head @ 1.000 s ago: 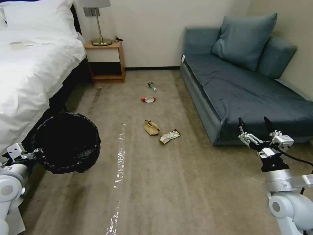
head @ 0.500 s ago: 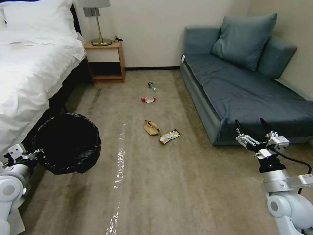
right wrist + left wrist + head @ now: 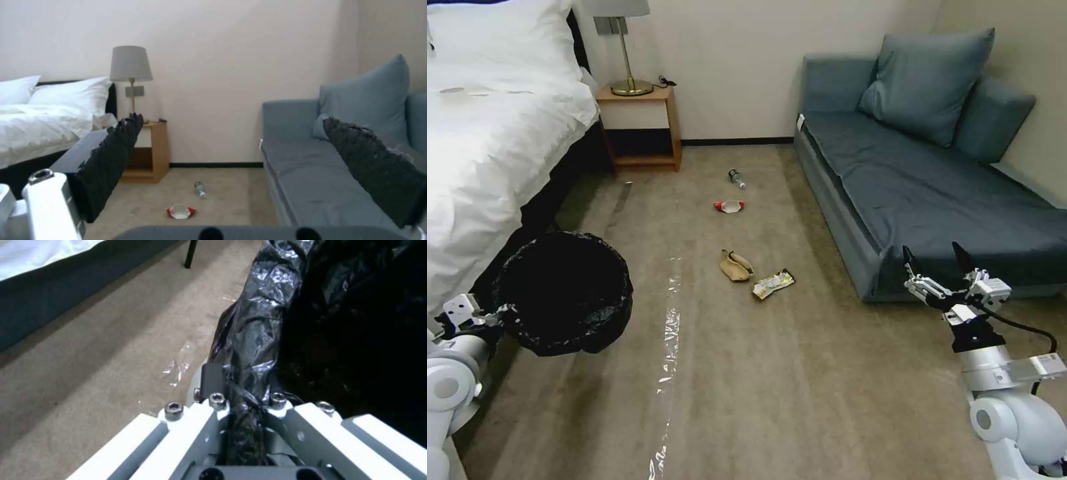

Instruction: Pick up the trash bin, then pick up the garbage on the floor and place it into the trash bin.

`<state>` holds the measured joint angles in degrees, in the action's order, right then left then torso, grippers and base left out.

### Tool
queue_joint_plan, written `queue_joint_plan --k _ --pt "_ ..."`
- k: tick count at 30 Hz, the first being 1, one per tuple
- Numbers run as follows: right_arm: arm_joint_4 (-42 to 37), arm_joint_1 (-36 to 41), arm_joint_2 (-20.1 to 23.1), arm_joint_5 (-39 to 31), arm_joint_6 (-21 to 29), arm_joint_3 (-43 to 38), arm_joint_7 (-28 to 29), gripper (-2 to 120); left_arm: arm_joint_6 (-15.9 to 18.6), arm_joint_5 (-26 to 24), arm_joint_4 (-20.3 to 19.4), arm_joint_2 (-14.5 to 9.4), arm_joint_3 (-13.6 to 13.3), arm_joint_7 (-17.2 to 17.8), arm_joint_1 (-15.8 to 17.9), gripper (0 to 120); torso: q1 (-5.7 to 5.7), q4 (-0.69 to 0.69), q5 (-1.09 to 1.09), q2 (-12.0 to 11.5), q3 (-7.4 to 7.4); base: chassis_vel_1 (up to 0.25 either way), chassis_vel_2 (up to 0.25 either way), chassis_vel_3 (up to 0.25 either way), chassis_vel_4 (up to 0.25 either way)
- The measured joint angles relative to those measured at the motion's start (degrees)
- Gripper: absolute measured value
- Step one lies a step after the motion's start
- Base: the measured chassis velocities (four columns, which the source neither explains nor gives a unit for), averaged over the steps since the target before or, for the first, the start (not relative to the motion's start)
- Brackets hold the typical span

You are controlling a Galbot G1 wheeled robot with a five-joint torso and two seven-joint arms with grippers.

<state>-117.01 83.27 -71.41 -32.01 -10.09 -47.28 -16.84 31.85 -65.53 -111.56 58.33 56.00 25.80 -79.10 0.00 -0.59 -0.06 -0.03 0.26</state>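
Observation:
The trash bin (image 3: 564,292), lined with a crinkled black bag, hangs above the carpet at the lower left. My left gripper (image 3: 494,313) is shut on its rim; the left wrist view shows the bag-covered rim (image 3: 253,340) pinched between the fingers. The garbage lies on the floor ahead: a tan paper bag (image 3: 736,265), a yellow-white wrapper (image 3: 773,284), a red-and-white packet (image 3: 730,206) (image 3: 180,211) and a small clear bottle (image 3: 737,178) (image 3: 199,189). My right gripper (image 3: 935,260) is held up at the lower right, open and empty, beside the sofa's front corner.
A bed with white bedding (image 3: 487,153) runs along the left. A wooden nightstand (image 3: 640,127) with a lamp stands at the back wall. A blue-grey sofa (image 3: 934,187) fills the right. A strip of clear tape (image 3: 668,347) lies on the carpet.
The whole head view has shifted slightly, so the camera moved. My right gripper has drifted a little left and down. The bin stays held in the left gripper.

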Motion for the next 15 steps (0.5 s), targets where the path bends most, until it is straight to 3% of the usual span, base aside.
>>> queue_joint_plan --k 15 --pt "-0.2 0.23 -0.03 0.22 -0.02 0.0 -0.8 100 -0.07 -0.19 -0.28 -0.18 0.06 0.38 -0.08 1 0.0 0.0 0.0 0.0 0.0 -0.06 0.066 0.064 -0.059"
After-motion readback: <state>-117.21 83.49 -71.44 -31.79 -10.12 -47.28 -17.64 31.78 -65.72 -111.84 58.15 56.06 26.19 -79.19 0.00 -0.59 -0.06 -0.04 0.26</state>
